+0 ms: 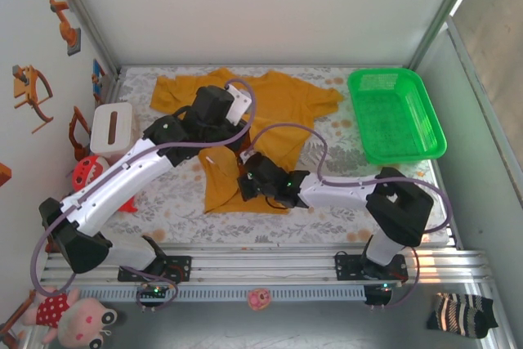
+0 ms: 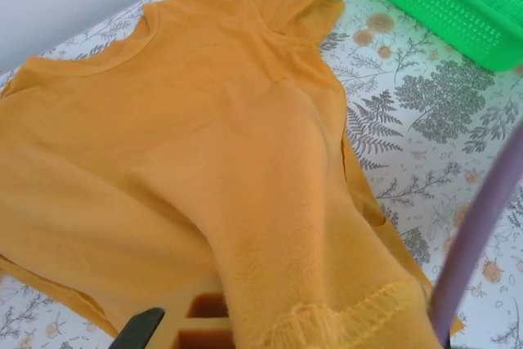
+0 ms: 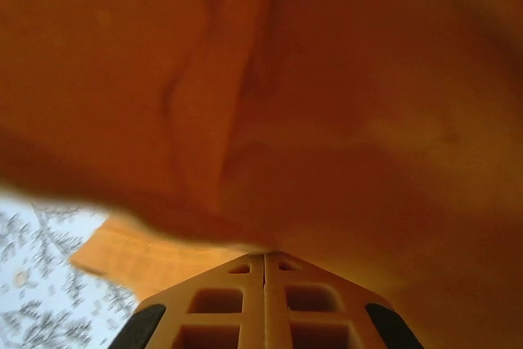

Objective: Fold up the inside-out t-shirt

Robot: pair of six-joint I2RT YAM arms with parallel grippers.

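Top external: mustard t-shirt (image 1: pixel 286 104) lies spread on the floral surface (image 1: pixel 343 202), left of the green basket (image 1: pixel 396 112). Left pincer (image 2: pixel 204 316) is clamped on a raised fold; right pincer (image 3: pixel 264 271), tips together, grips cloth near the hem.

White arms (image 1: pixel 122 176), black joints (image 1: pixel 399 212), apparently lilac cables (image 2: pixel 482 226).

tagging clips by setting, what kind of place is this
Likely a walled robot test booth dressed like a home: white panel wall, floral tablecloth, aluminium mounting rail, and a plush toy in front.
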